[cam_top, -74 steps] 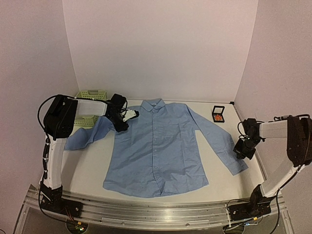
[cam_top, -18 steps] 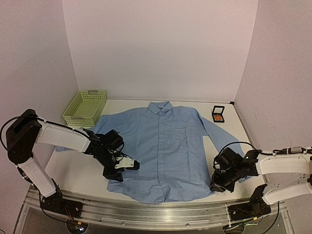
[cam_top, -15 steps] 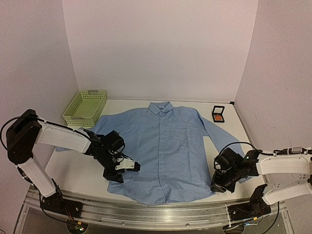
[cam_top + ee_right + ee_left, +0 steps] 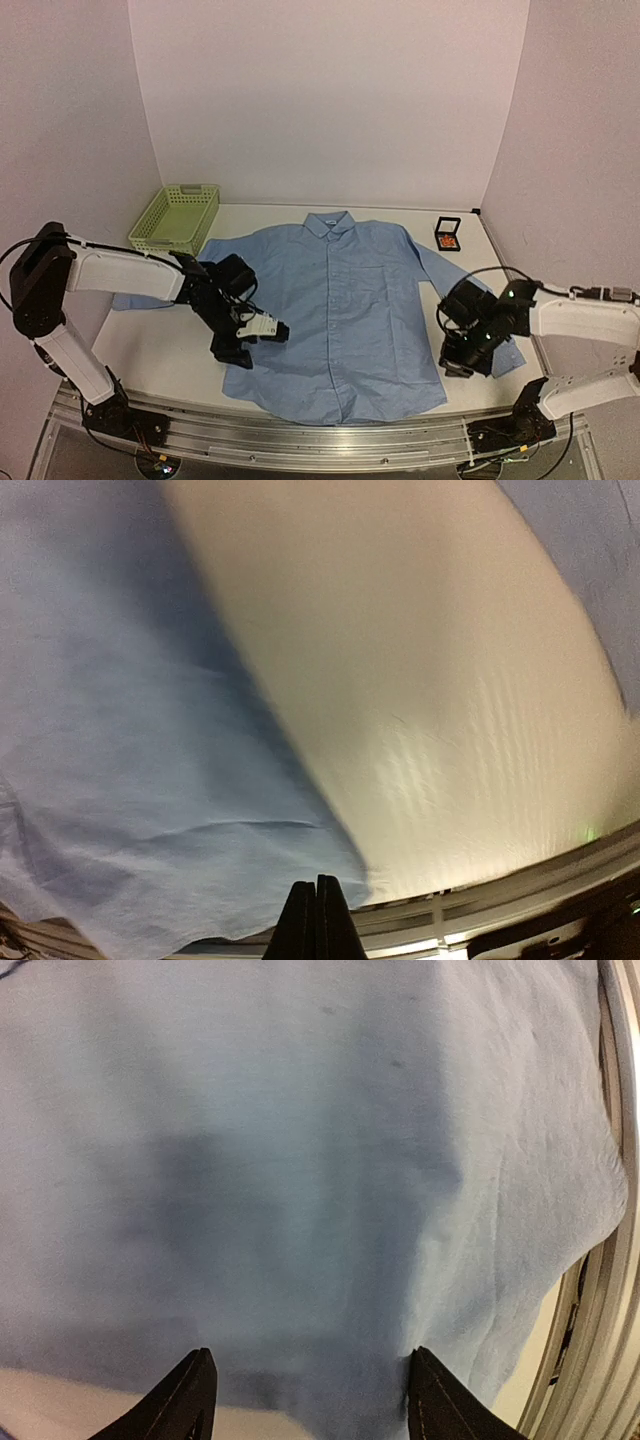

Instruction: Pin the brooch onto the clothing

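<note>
Smoothing the shirt is judged to be the step in hand. At lower left of the top view, the left end effector [image 4: 262,333] is seen released, fingers spread over the hem of the shirt [image 4: 335,290], nothing gripped. The cloth is laid flat at centre on the counter [image 4: 165,345]. The hem should be drawn evenly so the chest is wrinkle-free for pinning. At lower right, the right end effector [image 4: 462,362] is clenched beside the shirt's edge; whether cloth is pinched cannot be told. The brooch [image 4: 449,241] is found in its black box [image 4: 448,220] at upper right, well apart.
</note>
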Action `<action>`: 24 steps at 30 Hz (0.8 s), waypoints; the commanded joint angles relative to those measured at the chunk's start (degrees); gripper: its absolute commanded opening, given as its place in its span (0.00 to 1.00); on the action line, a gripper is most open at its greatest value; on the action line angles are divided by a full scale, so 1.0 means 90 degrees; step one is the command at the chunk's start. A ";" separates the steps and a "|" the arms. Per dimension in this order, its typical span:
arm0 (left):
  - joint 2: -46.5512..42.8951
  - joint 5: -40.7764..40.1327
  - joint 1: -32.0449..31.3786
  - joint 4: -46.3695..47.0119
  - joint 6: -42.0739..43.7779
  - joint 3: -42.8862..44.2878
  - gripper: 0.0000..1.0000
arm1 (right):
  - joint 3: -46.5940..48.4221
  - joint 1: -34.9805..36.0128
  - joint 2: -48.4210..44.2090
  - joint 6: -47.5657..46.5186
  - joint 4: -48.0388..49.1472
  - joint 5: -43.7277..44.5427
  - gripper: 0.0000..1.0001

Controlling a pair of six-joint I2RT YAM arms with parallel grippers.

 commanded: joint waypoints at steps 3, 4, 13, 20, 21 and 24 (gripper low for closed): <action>-0.0779 0.0499 0.1933 -0.1689 0.0202 0.1638 0.63 | 0.3455 -0.0854 0.2123 -0.2694 0.0055 0.0900 0.00; -0.0875 0.0412 0.2294 -0.1763 0.0266 0.1706 0.61 | 0.4062 -0.1013 0.2619 -0.3047 0.0149 0.0897 0.00; -0.1362 -0.1105 0.5041 -0.0631 0.0909 0.0929 0.44 | 0.9007 -0.1895 0.6857 -0.4932 0.0999 0.0481 0.00; -0.0415 -0.1846 0.6076 0.0279 0.1047 0.1185 0.39 | 1.1461 -0.2123 0.9207 -0.4834 0.1393 0.0112 0.00; -0.0340 -0.1959 0.6085 0.0430 0.1130 0.1097 0.39 | 1.1477 -0.2153 0.9349 -0.4794 0.1547 0.0079 0.00; 0.0136 -0.2325 0.6203 0.0994 0.1272 0.0810 0.39 | 1.1219 -0.2208 0.9648 -0.4616 0.1984 0.0040 0.00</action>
